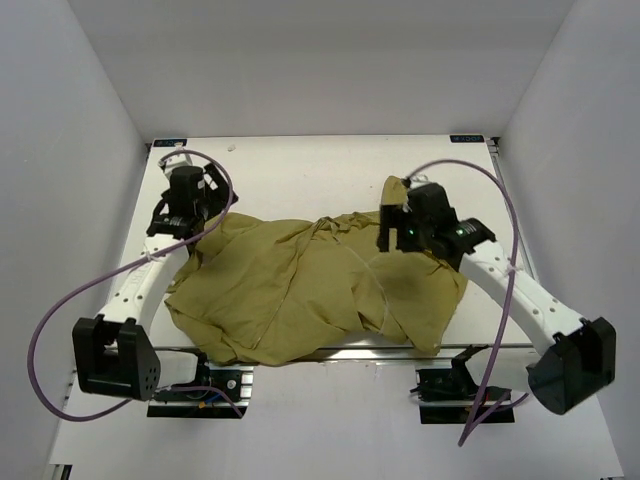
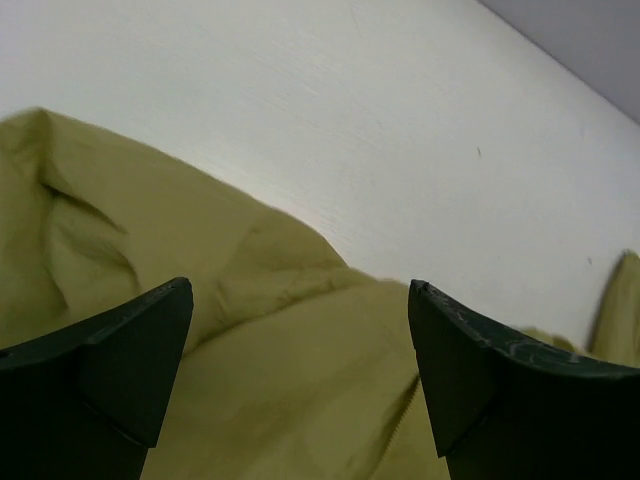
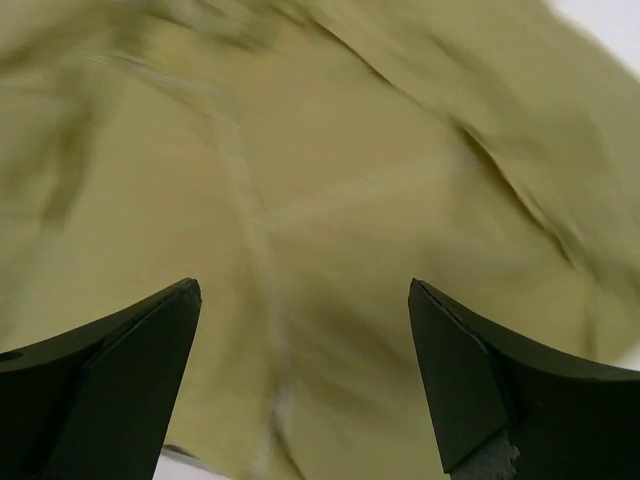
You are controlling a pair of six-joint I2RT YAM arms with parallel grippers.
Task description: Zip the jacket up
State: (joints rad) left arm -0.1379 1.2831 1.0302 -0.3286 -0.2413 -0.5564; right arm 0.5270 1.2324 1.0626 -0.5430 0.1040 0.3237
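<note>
Left fingers (image 2: 110,370): we see the two dark tips set wide apart with nothing between them. Below the gap lies folded olive fabric at the far left edge of the jacket (image 2: 250,350). Past that edge lies the bare white table (image 2: 350,120).

Right fingers (image 3: 480,380): these too stand wide apart and grip nothing. They hang over the jacket's right part, and fabric fills almost the whole wrist view. A pale zipper line (image 3: 245,200) runs down the cloth below the gap, nearer the left-hand tip. This view is blurred, so we cannot tell whether the tips touch the fabric.

From above, we see the jacket (image 1: 300,290) spread crumpled and unzipped across the middle of the table (image 1: 300,165). Its near hem reaches the metal rail (image 1: 390,352) at the table's front edge. The zipper line (image 1: 372,290) crosses the jacket's right half. The left arm (image 1: 150,270) comes in at the jacket's far left corner. The right arm (image 1: 520,290) reaches over its far right corner, where a small peak of fabric stands. A purple cable (image 1: 45,330) loops outward from each arm, clear of the jacket.
</note>
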